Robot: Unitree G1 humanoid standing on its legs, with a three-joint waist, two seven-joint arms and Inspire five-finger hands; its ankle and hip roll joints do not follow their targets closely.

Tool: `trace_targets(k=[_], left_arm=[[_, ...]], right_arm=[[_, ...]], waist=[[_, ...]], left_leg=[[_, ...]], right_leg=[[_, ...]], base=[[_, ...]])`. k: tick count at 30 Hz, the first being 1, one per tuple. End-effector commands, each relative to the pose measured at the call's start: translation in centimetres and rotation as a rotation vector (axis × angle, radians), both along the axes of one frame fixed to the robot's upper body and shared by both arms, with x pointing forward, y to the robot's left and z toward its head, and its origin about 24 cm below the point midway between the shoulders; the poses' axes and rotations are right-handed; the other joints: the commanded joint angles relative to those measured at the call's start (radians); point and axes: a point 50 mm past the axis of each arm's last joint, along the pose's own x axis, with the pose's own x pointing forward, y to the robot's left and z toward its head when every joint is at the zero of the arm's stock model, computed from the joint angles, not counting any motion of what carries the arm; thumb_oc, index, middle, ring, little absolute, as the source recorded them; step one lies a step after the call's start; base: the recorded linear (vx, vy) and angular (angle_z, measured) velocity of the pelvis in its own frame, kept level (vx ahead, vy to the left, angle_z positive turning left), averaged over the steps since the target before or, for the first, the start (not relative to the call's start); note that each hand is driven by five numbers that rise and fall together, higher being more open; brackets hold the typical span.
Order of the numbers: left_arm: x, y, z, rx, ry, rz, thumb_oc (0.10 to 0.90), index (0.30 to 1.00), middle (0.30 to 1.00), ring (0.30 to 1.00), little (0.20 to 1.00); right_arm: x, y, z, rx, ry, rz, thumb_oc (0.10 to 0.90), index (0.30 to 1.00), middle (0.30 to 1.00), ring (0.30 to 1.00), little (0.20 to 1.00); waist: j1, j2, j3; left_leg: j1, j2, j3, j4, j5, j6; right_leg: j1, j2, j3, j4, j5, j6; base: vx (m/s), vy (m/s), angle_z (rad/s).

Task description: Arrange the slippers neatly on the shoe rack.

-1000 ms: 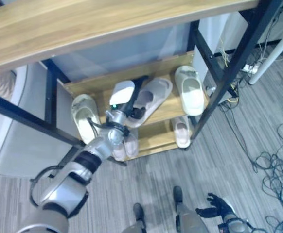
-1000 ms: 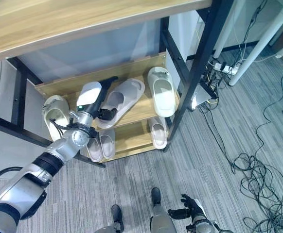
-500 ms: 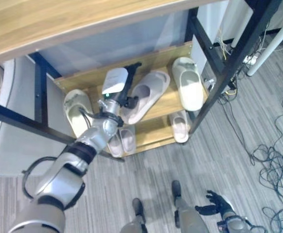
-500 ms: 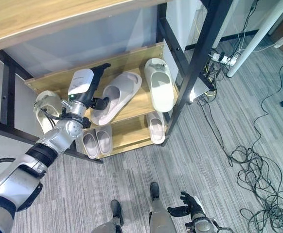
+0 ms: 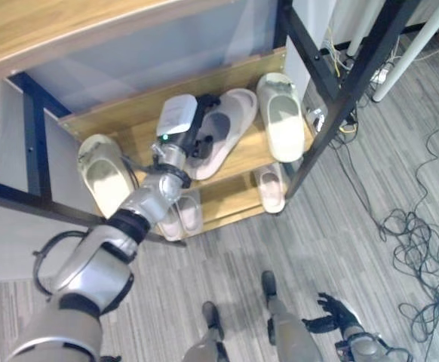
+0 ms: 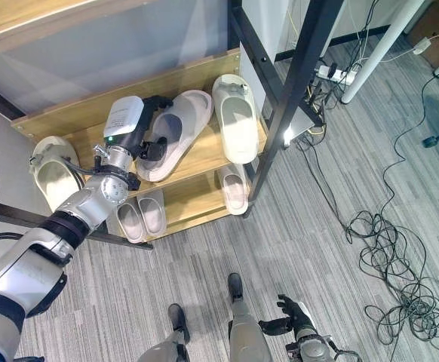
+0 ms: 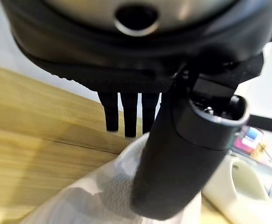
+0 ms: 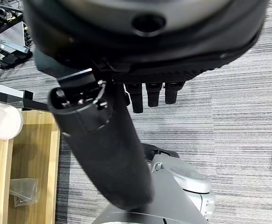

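On the shoe rack (image 6: 197, 72) sit six pale slippers, three per shelf. The grey slipper (image 6: 176, 133), lying askew on the upper shelf, has the left hand (image 6: 153, 143) closing on it. The right hand (image 6: 293, 323) hangs relaxed, holding nothing.

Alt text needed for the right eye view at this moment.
The robot's left hand reaches onto the shoe rack's upper shelf at a tilted grey slipper, with a cream slipper beside it. Smaller slippers sit on the shelf below.
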Motion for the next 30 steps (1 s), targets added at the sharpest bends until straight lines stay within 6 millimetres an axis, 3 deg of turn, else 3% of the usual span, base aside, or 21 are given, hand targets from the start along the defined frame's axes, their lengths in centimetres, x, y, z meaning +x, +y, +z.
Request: trace_targets(k=[1, 9, 15, 25, 30], left_arm=[[0.3, -1.5, 6.4, -0.068, -0.188, -0.061, 0.400, 0.300, 0.300, 0.300, 0.300], [-0.1, -1.8, 5.0, -0.091, -0.161, -0.098, 0.400, 0.300, 0.300, 0.300, 0.300], [-1.3, -1.7, 2.7, -0.208, -0.133, -0.147, 0.400, 0.300, 0.300, 0.300, 0.300], [-6.5, -1.9, -2.5, -0.605, -0.029, -0.328, 0.400, 0.300, 0.300, 0.300, 0.300], [-9.2, -2.3, -4.1, -0.751, 0.031, -0.436, 0.400, 0.300, 0.300, 0.300, 0.300]], right_arm=[[-1.0, -0.4, -0.1, -0.011, -0.008, -0.005, 0.800, 0.900, 0.900, 0.900, 0.900], [-1.3, -0.1, -0.2, -0.002, -0.002, 0.006, 0.800, 0.900, 0.900, 0.900, 0.900], [-1.7, 0.3, -0.5, 0.006, 0.011, -0.005, 0.800, 0.900, 0.900, 0.900, 0.900], [-3.7, 0.8, -1.6, 0.049, 0.065, -0.103, 0.800, 0.900, 0.900, 0.900, 0.900], [-4.7, 0.8, -2.0, 0.074, 0.086, -0.156, 0.800, 0.900, 0.900, 0.900, 0.900]], waist=[[-0.001, -0.040, -0.055], [0.013, -0.037, -0.055], [0.034, -0.038, -0.060], [0.080, -0.038, -0.068], [0.105, -0.055, -0.053]], left_leg=[[0.002, -0.043, -0.013, -0.008, -0.030, -0.003], [0.026, -0.039, -0.021, -0.008, -0.032, -0.005], [0.049, -0.037, -0.033, -0.008, -0.030, -0.007], [0.120, -0.018, -0.064, 0.009, -0.023, -0.019], [0.096, 0.015, -0.081, 0.151, -0.036, -0.040]], right_leg=[[0.034, -0.005, 0.048, 0.001, -0.099, 0.104], [0.062, -0.002, 0.034, -0.001, -0.110, 0.100], [0.097, 0.002, 0.019, -0.001, -0.125, 0.095], [0.206, 0.012, -0.025, 0.006, -0.177, 0.065], [0.269, 0.021, -0.058, 0.012, -0.205, 0.034]], base=[[0.00, 0.000, 0.00], [0.00, 0.000, 0.00], [-0.01, -0.034, 0.04], [0.01, -0.050, 0.17], [0.01, -0.085, 0.29]])
